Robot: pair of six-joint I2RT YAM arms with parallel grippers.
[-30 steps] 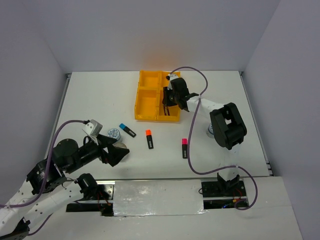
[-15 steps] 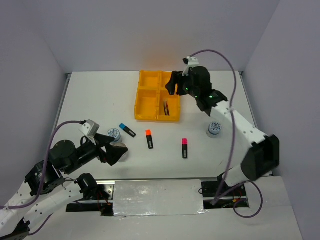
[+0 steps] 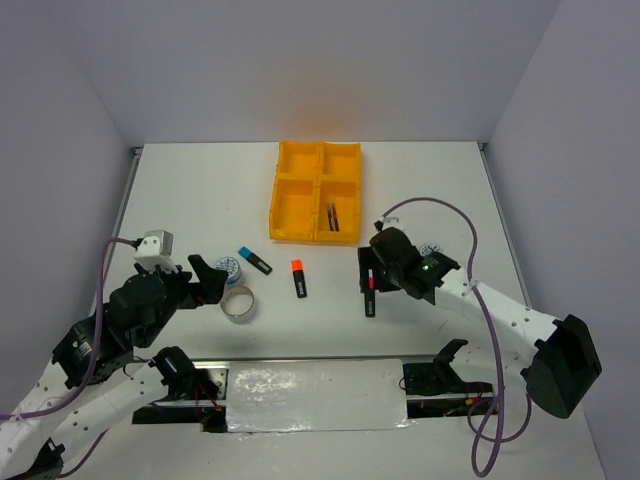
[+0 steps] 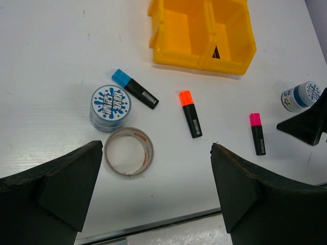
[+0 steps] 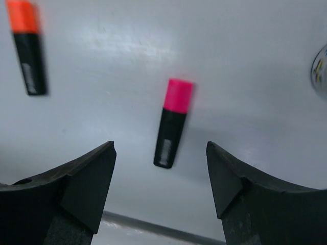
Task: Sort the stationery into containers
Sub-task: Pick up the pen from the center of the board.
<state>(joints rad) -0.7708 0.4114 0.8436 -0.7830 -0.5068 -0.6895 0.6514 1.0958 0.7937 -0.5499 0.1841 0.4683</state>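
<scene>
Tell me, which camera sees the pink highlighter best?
The right wrist view: the pink highlighter fills the middle, though blurred. The left wrist view shows it small; the top view, tiny beside the right hand.

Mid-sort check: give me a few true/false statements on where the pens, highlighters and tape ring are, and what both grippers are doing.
1. The right gripper is open over the pink highlighter, not gripping it. True.
2. The tape ring lies flat on the table next to a blue-white tub. True.
3. The two pens lie loose on the table. False: they are in the near-right compartment of the yellow tray.
4. The orange highlighter is in the tray. False: it lies on the table, between the blue highlighter and the pink highlighter.
5. The left gripper is shut on the tape ring. False: it is open and holds nothing.
</scene>
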